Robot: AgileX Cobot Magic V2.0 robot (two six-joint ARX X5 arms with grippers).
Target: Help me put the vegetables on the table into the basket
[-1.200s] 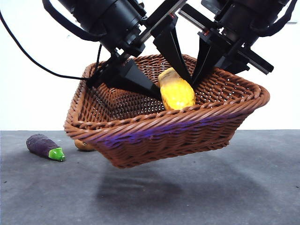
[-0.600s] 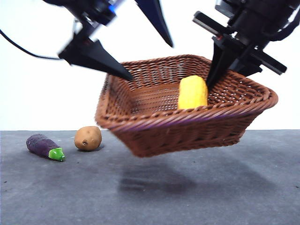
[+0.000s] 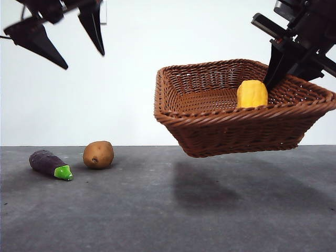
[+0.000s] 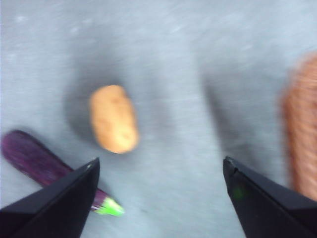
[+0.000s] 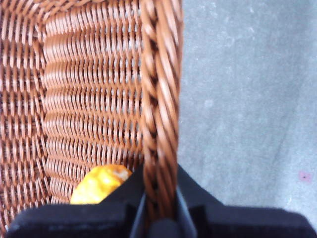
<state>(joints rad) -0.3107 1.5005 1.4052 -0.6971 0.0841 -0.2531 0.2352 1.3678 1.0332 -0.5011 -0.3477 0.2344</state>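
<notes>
The brown wicker basket [image 3: 236, 131] hangs in the air on the right, above the table [image 3: 168, 210]. My right gripper [image 3: 275, 73] is shut on its braided rim [image 5: 158, 99] at the far right side. The yellow corn cob [image 3: 252, 94] lies inside the basket, close to that gripper, and shows in the right wrist view too [image 5: 99, 183]. My left gripper [image 3: 84, 60] stands open and holds nothing, high at the left. Below it on the table lie the tan potato [image 4: 114, 119] and the purple eggplant [image 4: 34, 161] with its green cap. In the front view the potato [image 3: 98, 154] sits right of the eggplant [image 3: 50, 164].
The dark grey table stretches wide under the lifted basket, which casts a shadow on it [image 3: 210, 184]. The basket's edge [image 4: 302, 134] shows blurred in the left wrist view. A white wall stands behind.
The left gripper let go of the corn in the basket, then rose and swung left, over the potato and eggplant. The right gripper carried the basket to the right.
</notes>
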